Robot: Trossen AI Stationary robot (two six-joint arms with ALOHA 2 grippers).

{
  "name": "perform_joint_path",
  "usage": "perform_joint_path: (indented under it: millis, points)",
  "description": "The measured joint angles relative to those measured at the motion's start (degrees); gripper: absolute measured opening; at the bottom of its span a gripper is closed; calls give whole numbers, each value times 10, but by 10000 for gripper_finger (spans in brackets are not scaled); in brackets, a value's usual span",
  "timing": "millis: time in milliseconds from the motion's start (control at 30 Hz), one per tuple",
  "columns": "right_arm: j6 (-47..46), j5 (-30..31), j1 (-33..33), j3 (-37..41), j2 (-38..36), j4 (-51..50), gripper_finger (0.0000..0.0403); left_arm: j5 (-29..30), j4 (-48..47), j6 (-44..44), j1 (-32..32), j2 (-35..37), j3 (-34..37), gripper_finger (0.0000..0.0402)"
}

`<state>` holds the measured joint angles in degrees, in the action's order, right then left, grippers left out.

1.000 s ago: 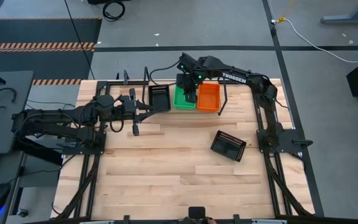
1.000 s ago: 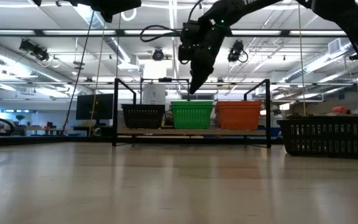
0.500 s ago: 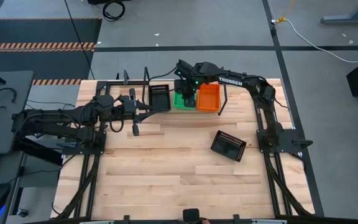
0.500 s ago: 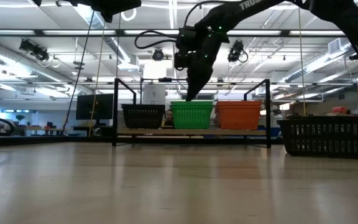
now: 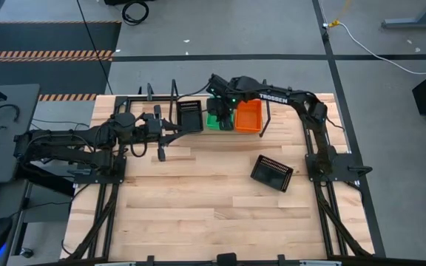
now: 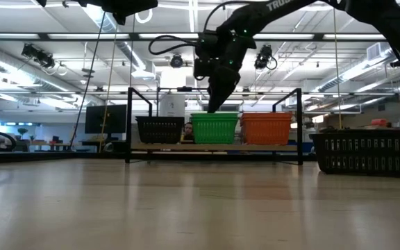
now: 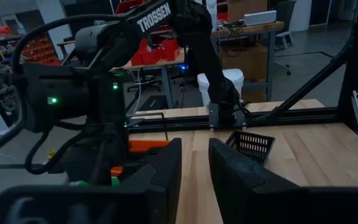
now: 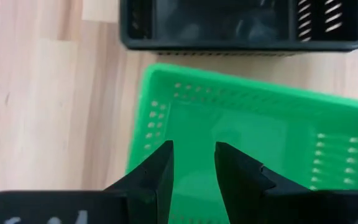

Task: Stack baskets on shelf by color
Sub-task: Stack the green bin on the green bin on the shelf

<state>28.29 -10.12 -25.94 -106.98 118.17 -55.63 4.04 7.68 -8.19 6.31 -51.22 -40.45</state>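
Baskets: one black basket [image 5: 272, 173] lies apart from the rest on the near right part of the table [image 5: 198, 214], turned at an angle to the table edge and well clear of the shelf; in the low view it shows at the right edge [image 6: 367, 151].

The left gripper [image 5: 170, 133] rests at mid-depth on the left side, pointing right, just near of the shelf's left end. Its jaws stand a narrow gap apart with nothing between them, as the left wrist view shows [image 7: 194, 171].

The shelf [image 6: 214, 147] stands along the far edge of the table, its black upright rods rising at both ends. Three basket positions sit abreast on it: a black basket [image 5: 190, 115] on the left, a green basket [image 5: 214, 120] in the middle, an orange basket [image 5: 248, 115] on the right. In the low view the three stand side by side at about the same height [image 6: 160, 129] [image 6: 214, 128] [image 6: 266, 128]. How many baskets make up each position cannot be told.

The right gripper [image 5: 223, 111] hangs directly over the green basket, fingertips pointing down at it and right at its rim in the low view [image 6: 212, 103]. The right wrist view shows its jaws slightly parted and empty [image 8: 194, 165], over the green basket's floor [image 8: 253, 143], with the black basket [image 8: 241, 25] just beyond it.
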Motion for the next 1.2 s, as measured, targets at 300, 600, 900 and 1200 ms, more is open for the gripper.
perform_joint_path:
  millis: [300, 600, 900, 1200]
  points:
    - [-11, 31, 9, 0, 0, -56, 122, 0, 0, 0, 0, 0, 0, 86]
    - [-11, 35, 9, 0, 0, -71, 122, 0, 0, 1, 0, 0, 0, 91]
    - [-11, 76, 9, 0, 0, -115, 122, 0, 0, 1, 0, 0, 0, 85]
    - [-12, 117, 9, 0, 0, -117, 122, 0, 0, 1, 0, 0, 0, 91]
